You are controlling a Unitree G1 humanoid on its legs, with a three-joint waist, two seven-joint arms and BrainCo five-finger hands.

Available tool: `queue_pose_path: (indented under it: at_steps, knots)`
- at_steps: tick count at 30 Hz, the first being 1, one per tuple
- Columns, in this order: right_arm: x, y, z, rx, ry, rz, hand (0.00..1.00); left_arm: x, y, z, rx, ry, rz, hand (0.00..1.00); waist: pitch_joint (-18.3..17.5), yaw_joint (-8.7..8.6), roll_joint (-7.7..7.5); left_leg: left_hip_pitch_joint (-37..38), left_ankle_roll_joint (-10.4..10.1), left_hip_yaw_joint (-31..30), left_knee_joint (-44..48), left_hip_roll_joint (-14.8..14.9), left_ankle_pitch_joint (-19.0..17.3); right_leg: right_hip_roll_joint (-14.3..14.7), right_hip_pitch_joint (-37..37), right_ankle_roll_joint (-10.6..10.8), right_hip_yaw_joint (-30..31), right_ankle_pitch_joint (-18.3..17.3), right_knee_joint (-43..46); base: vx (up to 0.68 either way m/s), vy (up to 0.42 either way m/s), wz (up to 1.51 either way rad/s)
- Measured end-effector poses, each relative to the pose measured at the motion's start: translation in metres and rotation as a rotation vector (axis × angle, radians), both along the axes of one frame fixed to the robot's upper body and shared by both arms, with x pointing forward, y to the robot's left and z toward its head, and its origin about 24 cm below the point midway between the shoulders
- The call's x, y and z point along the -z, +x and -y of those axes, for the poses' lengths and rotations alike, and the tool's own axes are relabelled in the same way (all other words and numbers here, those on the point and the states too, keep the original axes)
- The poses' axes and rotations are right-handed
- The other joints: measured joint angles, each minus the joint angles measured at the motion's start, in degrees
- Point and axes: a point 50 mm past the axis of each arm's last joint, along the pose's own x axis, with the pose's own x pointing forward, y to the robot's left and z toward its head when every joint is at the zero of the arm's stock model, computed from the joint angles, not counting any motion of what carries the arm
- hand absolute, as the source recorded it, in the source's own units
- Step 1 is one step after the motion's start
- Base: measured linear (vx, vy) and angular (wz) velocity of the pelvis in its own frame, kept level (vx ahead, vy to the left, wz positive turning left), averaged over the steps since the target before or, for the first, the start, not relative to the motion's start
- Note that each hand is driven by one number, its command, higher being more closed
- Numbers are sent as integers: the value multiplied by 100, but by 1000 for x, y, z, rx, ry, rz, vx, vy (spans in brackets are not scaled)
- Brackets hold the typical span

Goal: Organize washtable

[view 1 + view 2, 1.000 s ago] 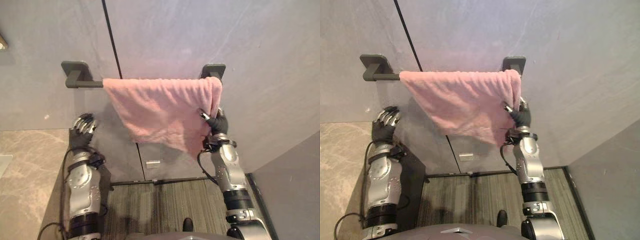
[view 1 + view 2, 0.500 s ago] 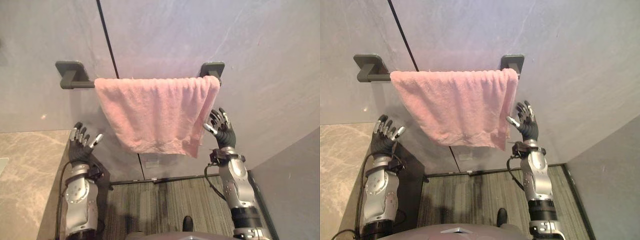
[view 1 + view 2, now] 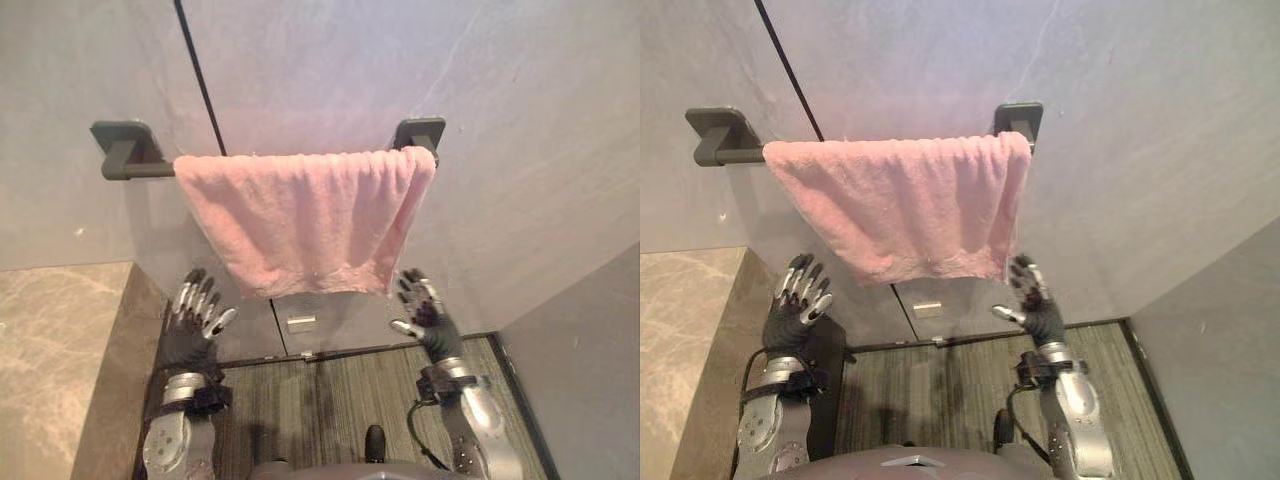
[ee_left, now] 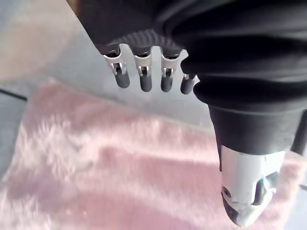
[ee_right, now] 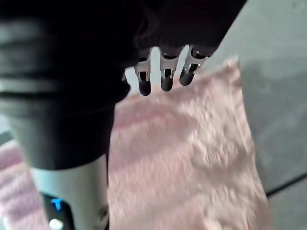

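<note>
Wall: grey panels (image 3: 520, 120) facing both sets of fingers. A thin dark seam (image 3: 200, 80) runs down it above the left fingers.
Floor: striped dark planks (image 3: 330, 400), below and between the two hands.
Bench: a beige marble top (image 3: 50, 350), outward of the left fingers and well apart from them.
Towel: pink and fluffy (image 3: 300, 220), draped over the rail. It hangs mostly above the fingers of both hands, in the span between them. It sits toward the rail's right end. Its left edge slants inward on the way down, and its lower hem lies about level with the fingers.
Rail: a dark bar (image 3: 140, 170) high above both hands, bare at the end over the left fingers. It is fixed to the wall by two brackets, one (image 3: 120, 145) above the left fingers and one (image 3: 420, 132) above the right fingers.
Left hand: raised (image 3: 185, 340) below the towel's lower left part. Its fingers (image 4: 144, 79) are straight and spread, holding nothing. The towel shows past them in the left wrist view, apart from the tips.
Right hand: raised (image 3: 432, 325) just below the towel's lower right corner. Its fingers (image 5: 166, 79) are straight and spread, with nothing in them. The pink cloth shows past their tips in the right wrist view.
Plate: a small pale one (image 3: 300, 323) on the wall, between the two hands and under the towel's hem.
</note>
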Motion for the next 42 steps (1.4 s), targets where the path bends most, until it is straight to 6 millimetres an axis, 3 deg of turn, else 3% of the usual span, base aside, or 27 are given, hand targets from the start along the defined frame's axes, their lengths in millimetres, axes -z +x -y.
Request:
queue_pose_path:
  at_steps: [4,7,15,19,30,33,36,38,42]
  knots:
    - [-14,5,-30,-304,136,58,0,-28,2,9,215,-10,132,0,27,0,-51,15,11,-1,97,-4,-50,3,63,9,0,6,0,0,0,0]
    - [-30,16,-40,-449,150,134,0,-45,2,14,356,-5,203,0,23,17,-75,14,20,3,155,-11,-70,-8,88,26,8,20,0,0,0,0]
    - [-67,31,-68,-606,190,266,0,-60,14,24,478,-45,280,0,23,90,-78,49,21,51,184,-14,-69,-2,117,22,66,57,1,-6,1,-2]
    - [-67,45,-78,-575,180,240,0,-55,34,35,515,-79,269,0,26,94,-72,87,21,49,159,-13,-69,-3,163,17,64,60,1,0,0,0]
    - [-63,67,-88,-480,170,170,0,-29,80,38,415,-143,145,0,26,11,-71,86,2,60,149,-12,-44,8,124,0,69,70,1,0,0,0]
    - [-57,71,-90,-449,172,130,0,-18,92,33,369,-132,85,0,24,10,-74,55,2,64,166,-11,-44,5,97,-13,85,78,0,0,0,0]
    - [-57,79,-85,-395,168,118,0,-4,103,10,245,-77,5,0,23,-1,-76,10,1,68,196,-6,-42,6,58,-39,93,97,0,0,0,0]
    - [-60,86,-73,-325,185,126,0,-1,104,-13,133,-52,-23,0,22,-1,-79,-23,-6,68,202,-1,-38,5,25,-49,96,105,-1,0,0,0]
    - [-57,91,-43,-174,212,114,0,-7,101,-39,6,-58,-1,0,14,32,-90,-111,-6,47,219,-2,-33,7,-43,-53,78,108,-1,-5,-1,2]
